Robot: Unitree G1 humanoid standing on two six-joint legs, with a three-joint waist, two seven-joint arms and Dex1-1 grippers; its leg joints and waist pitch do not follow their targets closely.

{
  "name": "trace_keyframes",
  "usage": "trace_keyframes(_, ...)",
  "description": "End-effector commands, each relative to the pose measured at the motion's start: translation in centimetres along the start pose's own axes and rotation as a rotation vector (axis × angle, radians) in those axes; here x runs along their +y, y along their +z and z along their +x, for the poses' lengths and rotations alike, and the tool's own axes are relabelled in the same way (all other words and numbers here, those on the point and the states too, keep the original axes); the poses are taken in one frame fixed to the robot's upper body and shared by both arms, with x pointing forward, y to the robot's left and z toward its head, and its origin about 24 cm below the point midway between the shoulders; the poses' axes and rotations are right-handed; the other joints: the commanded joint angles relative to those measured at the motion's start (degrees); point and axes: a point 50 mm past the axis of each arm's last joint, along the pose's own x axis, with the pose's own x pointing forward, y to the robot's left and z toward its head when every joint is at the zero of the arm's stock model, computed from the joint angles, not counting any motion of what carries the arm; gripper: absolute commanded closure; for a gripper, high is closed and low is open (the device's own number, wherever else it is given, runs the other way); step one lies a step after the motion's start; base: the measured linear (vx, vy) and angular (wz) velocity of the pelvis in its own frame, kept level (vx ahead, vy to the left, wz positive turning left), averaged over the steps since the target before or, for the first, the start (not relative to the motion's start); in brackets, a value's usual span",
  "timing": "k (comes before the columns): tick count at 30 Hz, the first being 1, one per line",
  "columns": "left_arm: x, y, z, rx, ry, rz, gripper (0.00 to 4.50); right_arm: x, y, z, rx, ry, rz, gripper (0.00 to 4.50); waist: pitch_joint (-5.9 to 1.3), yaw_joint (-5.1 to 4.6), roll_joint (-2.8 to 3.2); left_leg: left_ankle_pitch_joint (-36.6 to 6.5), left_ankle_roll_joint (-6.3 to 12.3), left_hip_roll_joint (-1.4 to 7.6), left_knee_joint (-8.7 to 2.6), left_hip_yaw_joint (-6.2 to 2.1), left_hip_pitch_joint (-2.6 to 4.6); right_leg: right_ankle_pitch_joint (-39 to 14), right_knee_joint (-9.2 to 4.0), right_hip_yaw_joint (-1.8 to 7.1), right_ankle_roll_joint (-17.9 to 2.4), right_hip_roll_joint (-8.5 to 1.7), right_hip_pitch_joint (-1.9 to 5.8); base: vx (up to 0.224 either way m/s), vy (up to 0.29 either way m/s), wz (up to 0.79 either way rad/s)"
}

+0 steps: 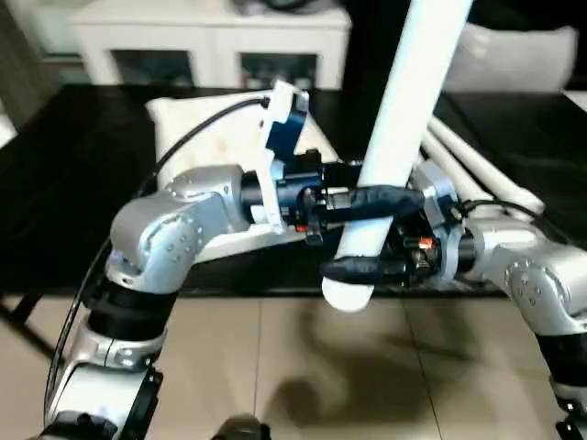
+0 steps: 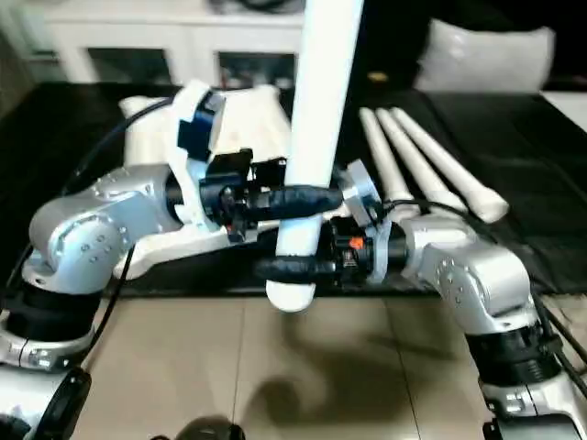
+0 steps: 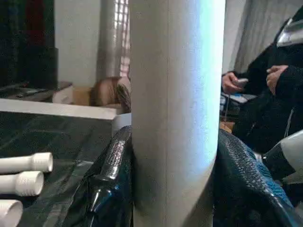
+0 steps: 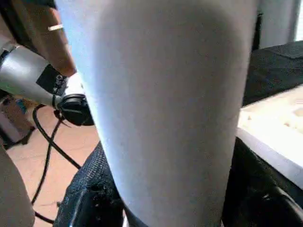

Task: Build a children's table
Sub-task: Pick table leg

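Held leg: long white round table leg, nearly upright, leaning slightly, rounded lower end over the tiled floor just off the dark table's front edge.
Left gripper: black fingers clamped on both sides of held leg.
Right gripper: fingers closed around held leg near its lower end.
Tabletop: white, lying on the dark table behind the arms.
Spare legs: three, side by side on the dark table, right of the grippers.
Cabinet: white, beyond the dark table.
Person: dark sleeves, hands together, in the background.
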Motion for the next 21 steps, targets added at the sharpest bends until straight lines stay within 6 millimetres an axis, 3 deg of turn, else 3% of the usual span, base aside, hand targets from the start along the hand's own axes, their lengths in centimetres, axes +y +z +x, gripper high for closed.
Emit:
trace_keyframes(1, -0.2, -0.5, 0.3, 0.052, 0.005, 0.029, 2.64, -0.3, 0.1, 0.1, -0.004, -0.030, 0.003, 2.48, -4.30, 0.01, -0.66, -13.92, -0.89, 5.22, -5.95, -1.88, 0.21, -12.03, -5.07, 3.77, -11.76, -5.66, 1.61, 0.000, 0.000, 0.00)
trace_keyframes(2, -0.1, -0.6, 0.3, 0.052, 0.016, 0.029, 2.64, -0.3, 0.1, 0.1, -0.008, -0.034, 0.011, 1.92, -4.43, -0.14, -0.83, -10.74, 0.14, 5.30, -5.86, -1.60, -0.06, -8.47, -4.76, 3.71, -12.31, -5.41, 1.63, 0.000, 0.000, 0.00)
trace_keyframes(3, 0.1, -0.6, 0.1, 0.050, 0.036, 0.029, 2.64, -0.4, 0.1, 0.0, -0.020, -0.044, 0.019, 1.78, -4.64, -0.22, -0.71, -7.93, 1.42, 5.33, -5.56, -1.36, -0.11, -4.27, -4.33, 3.66, -13.26, -5.12, 1.31, 0.000, 0.000, 0.00)
trace_keyframes(5, 0.3, -0.7, -0.2, 0.046, 0.062, 0.028, 2.64, -0.4, 0.1, -0.2, -0.037, -0.052, 0.025, 1.59, -4.76, -0.42, -0.69, -6.12, 3.01, 5.26, -5.36, -0.88, 0.05, 0.34, -4.00, 3.50, -14.77, -4.57, 0.94, 0.000, 0.000, 0.00)
trace_keyframes(7, 0.4, -0.7, -0.3, 0.046, 0.067, 0.027, 2.65, -0.4, 0.1, -0.3, -0.041, -0.052, 0.026, 1.43, -5.13, -0.24, -1.04, -3.34, 4.63, 5.11, -4.96, -0.40, -0.06, 4.14, -3.63, 3.53, -15.61, -4.70, 1.12, 0.000, 0.000, 0.00)
trace_keyframes(9, 0.5, -0.9, -0.7, 0.043, 0.087, 0.022, 2.65, -0.4, 0.3, -0.6, -0.060, -0.063, 0.018, 1.31, -5.32, 0.04, -0.85, -0.12, 6.86, 5.24, -4.50, -0.13, -0.22, 8.21, -3.06, 3.36, -16.68, -4.38, 0.57, 0.000, 0.000, 0.00)
trace_keyframes(11, 0.5, -1.0, -0.8, 0.045, 0.091, 0.019, 2.65, -0.4, 0.5, -0.7, -0.069, -0.075, 0.006, 1.21, -5.31, 0.17, -0.86, 0.21, 8.07, 5.35, -4.33, -0.03, -0.26, 8.63, -2.86, 3.28, -17.12, -4.29, 0.36, 0.000, 0.000, 0.00)
trace_keyframes(15, 0.6, -1.1, -0.8, 0.048, 0.094, 0.020, 2.65, -0.6, 0.6, -1.0, -0.059, -0.080, -0.010, 0.92, -4.89, 0.41, -0.78, -3.68, 6.72, 5.71, -4.70, 0.24, 0.09, 2.88, -3.38, 3.35, -17.20, -4.28, 0.07, 0.000, 0.000, 0.00)
trace_keyframes(21, 0.6, -1.1, -0.7, 0.043, 0.097, 0.020, 2.65, -0.4, 0.6, -1.1, -0.040, -0.059, -0.011, 0.92, -4.69, 0.56, -0.79, -6.30, 4.48, 5.79, -5.03, 0.52, 0.13, -1.36, -3.77, 3.48, -15.97, -4.44, 0.18, 0.000, 0.000, 0.00)
